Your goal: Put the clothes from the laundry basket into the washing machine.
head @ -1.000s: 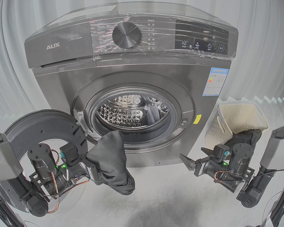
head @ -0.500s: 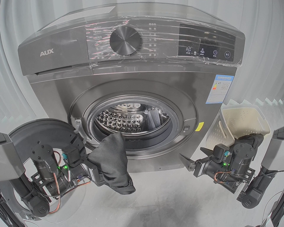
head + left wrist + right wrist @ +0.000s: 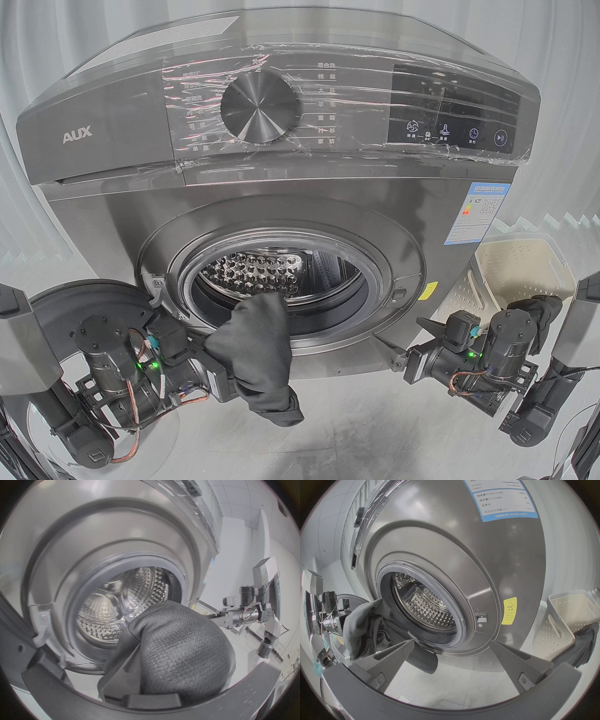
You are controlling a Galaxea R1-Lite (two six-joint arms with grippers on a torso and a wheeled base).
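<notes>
My left gripper [image 3: 222, 382]: clamped on black garment [image 3: 256, 350], fingers mostly buried under cloth. Garment sits at lower lip of drum opening [image 3: 275, 281] of washing machine [image 3: 281, 206], not yet inside. Door [image 3: 81, 300] open at left.

Progress, as I judge it: drum looks bare, nothing loaded. Second dark garment [image 3: 540, 309] hangs over rim of laundry basket [image 3: 531, 262], to be fetched.

Held garment's long axis: steep; top end toward opening, bottom end drooping toward floor.

My right gripper [image 3: 397, 329]: jaws spread wide, empty, near basket.

Staged test lab, film-wrapped washing machine [image 3: 281, 194] just ahead of the right gripper [image 3: 397, 331], pleated grey curtain [image 3: 565, 56] behind it, bare pale floor [image 3: 387, 437] beneath.
</notes>
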